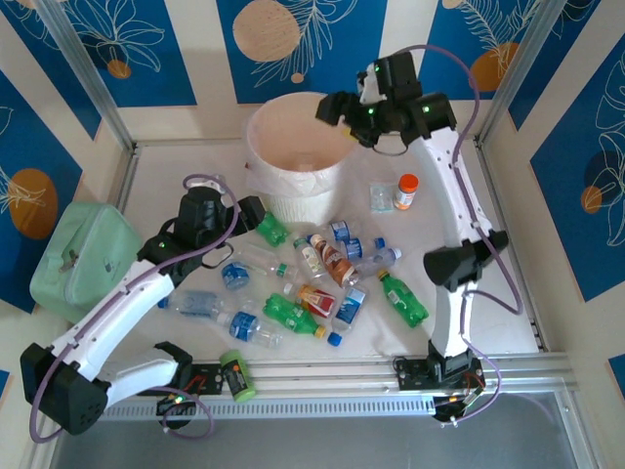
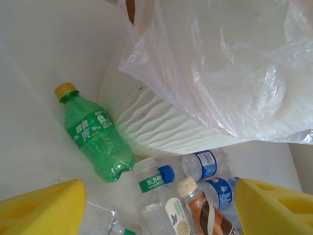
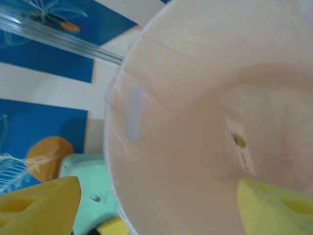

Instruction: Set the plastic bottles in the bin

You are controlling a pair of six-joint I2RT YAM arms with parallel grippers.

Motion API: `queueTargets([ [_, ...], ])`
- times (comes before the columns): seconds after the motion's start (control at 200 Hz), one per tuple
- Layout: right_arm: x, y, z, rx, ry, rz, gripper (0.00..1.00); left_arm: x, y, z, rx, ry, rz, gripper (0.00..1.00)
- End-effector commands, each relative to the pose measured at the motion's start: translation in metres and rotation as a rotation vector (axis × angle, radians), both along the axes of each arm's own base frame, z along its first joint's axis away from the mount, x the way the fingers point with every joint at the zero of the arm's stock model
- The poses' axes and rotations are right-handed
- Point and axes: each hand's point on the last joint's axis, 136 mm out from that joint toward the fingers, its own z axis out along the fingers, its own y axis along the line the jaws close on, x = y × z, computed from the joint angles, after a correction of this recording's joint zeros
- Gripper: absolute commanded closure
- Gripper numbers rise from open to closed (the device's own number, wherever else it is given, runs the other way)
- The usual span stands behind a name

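Right gripper (image 3: 159, 191) hangs wide open, empty, over the bin (image 1: 293, 200). Left gripper (image 1: 254, 212), also open and empty, faces a green bottle (image 2: 95, 142) at the bin's foot, the other bottles (image 1: 322, 269) heaped just in front of the bin. Likely next: lower and grasp it.

Cropped and blurred parts
Left wrist view: the brown-labelled bottle (image 2: 209, 219) runs off the bottom edge, the bin (image 2: 156, 128) off the top. Right wrist view: a pale strip (image 3: 239, 144) inside the bin is too blurred to make out.

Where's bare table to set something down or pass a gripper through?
Bare: far-left corner between the bin and the left frame rail; right strip between the right arm and the right frame rail. Crowded: plastic bottles pack the centre, up to the bin.
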Motion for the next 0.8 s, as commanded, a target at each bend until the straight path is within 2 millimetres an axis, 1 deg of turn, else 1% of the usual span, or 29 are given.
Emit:
queueTargets([
  [0.0, -0.066, 0.000, -0.010, -0.246, -0.119, 0.106, 0.18, -0.004, 0.007, 0.013, 0.011, -0.042, 0.017, 0.21],
  [0.025, -0.077, 0.000, -0.026, -0.286, -0.104, 0.119, 0.18, -0.004, 0.008, 0.013, 0.010, -0.044, 0.017, 0.21],
  [0.08, -0.103, -0.003, -0.048, -0.312, -0.072, 0.134, 0.18, -0.004, 0.008, 0.012, 0.007, -0.046, 0.021, 0.21],
  [0.085, -0.105, -0.003, -0.047, -0.308, -0.073, 0.134, 0.18, -0.004, 0.008, 0.012, 0.006, -0.047, 0.021, 0.21],
  [0.105, -0.114, -0.005, -0.059, -0.311, -0.043, 0.136, 0.18, -0.004, 0.008, 0.012, 0.005, -0.047, 0.023, 0.21],
  [0.19, -0.147, -0.008, -0.093, -0.313, 0.018, 0.145, 0.18, -0.002, 0.006, 0.014, -0.012, -0.057, 0.021, 0.21],
  [0.245, -0.162, -0.015, -0.118, -0.354, 0.048, 0.128, 0.15, -0.002, 0.004, 0.015, -0.025, -0.061, 0.018, 0.21],
  [0.345, -0.180, -0.023, -0.164, -0.391, 0.164, 0.113, 0.15, 0.000, -0.001, 0.015, -0.043, -0.055, 0.005, 0.21],
  [0.415, -0.188, -0.025, -0.188, -0.431, 0.207, 0.124, 0.15, 0.000, -0.005, 0.013, -0.058, -0.047, -0.011, 0.21],
  [0.505, -0.190, -0.030, -0.208, -0.477, 0.239, 0.128, 0.16, -0.001, -0.010, 0.008, -0.081, -0.034, -0.025, 0.22],
  [0.67, -0.187, -0.034, -0.231, -0.542, 0.246, 0.135, 0.15, -0.002, -0.010, 0.006, -0.091, -0.025, -0.026, 0.22],
  [0.795, -0.182, -0.035, -0.242, -0.584, 0.259, 0.142, 0.14, -0.003, -0.010, 0.008, -0.085, -0.030, -0.031, 0.22],
])
